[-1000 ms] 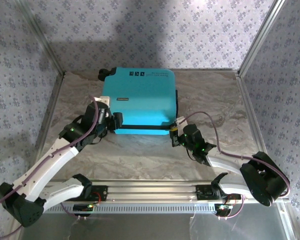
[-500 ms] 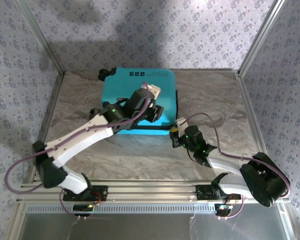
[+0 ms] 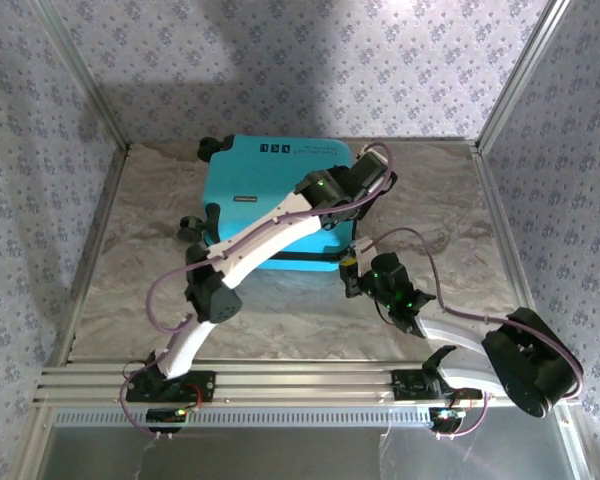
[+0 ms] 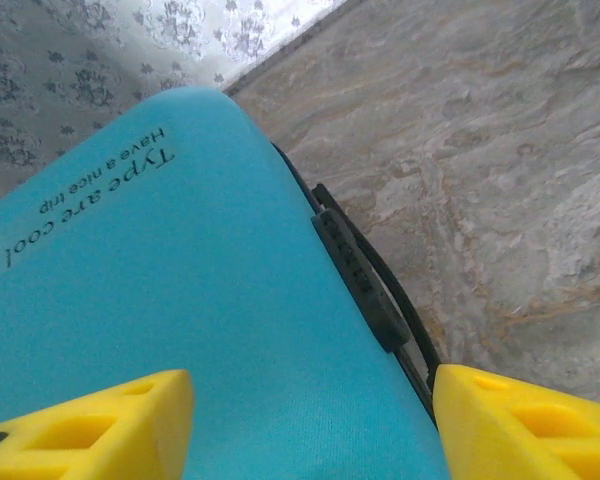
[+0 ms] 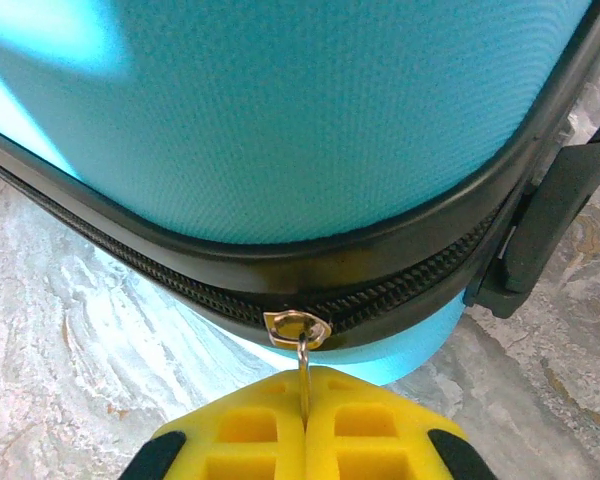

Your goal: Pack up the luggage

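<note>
Right claw (image 5: 305, 395) pinched closed on zipper pull (image 5: 298, 328); left claw (image 4: 310, 405) spread apart above luggage (image 4: 180, 300), seemingly not touching.

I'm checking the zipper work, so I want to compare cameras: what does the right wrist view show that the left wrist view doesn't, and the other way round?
Right wrist: the right gripper shut on the metal zipper pull, which hangs from the black zipper band. Left wrist: the left gripper open, the printed lettering and the black side handle. Both: the turquoise luggage on the marbled table.
</note>
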You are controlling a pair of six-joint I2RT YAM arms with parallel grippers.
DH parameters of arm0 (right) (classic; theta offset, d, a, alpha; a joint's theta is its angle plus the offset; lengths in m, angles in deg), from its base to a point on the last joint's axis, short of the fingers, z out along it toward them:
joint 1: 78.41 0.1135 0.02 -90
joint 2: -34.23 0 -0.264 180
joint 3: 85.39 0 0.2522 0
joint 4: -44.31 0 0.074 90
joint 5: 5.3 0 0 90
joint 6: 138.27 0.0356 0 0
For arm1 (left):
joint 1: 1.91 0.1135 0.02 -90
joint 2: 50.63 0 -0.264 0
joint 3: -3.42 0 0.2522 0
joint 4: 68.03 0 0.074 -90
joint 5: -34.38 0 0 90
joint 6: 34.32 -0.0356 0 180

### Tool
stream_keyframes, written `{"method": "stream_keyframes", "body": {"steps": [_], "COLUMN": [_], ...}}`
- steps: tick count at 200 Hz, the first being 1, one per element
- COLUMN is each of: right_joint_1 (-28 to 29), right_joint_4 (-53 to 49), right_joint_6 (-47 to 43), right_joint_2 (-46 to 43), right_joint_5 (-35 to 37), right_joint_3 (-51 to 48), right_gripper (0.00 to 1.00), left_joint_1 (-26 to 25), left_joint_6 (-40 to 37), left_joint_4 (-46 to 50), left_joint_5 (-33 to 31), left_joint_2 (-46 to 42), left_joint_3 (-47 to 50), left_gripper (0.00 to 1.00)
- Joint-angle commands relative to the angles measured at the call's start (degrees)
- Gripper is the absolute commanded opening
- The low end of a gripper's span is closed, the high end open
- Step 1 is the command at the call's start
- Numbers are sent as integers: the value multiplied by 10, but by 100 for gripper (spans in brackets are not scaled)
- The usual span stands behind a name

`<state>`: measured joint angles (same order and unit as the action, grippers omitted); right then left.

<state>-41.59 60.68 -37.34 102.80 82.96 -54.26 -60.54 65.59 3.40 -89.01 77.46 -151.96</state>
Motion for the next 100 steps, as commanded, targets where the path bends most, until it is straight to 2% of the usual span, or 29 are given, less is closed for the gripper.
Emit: {"method": "stream_keyframes", "body": {"steps": [1,53,100], "right_joint_1": [-1,6,42], "right_joint_4": [4,15,20], "right_joint_6": [-13,-19,-38], "right_joint_2": [-24,-31,-30], "right_joint_5": [-13,-43,-53], "right_joint_3": [-10,-18,-20], "right_gripper": [0,0,0], "left_joint_1": [-3,-3,-8], "left_joint_6": [10,62,83], "left_joint_4": [94,126,109], "left_joint_5": [-45,-77,-79], "left_joint_2": [35,42,-2], "left_joint_3": [-64,-38,52], "left_gripper": [66,67,66]}}
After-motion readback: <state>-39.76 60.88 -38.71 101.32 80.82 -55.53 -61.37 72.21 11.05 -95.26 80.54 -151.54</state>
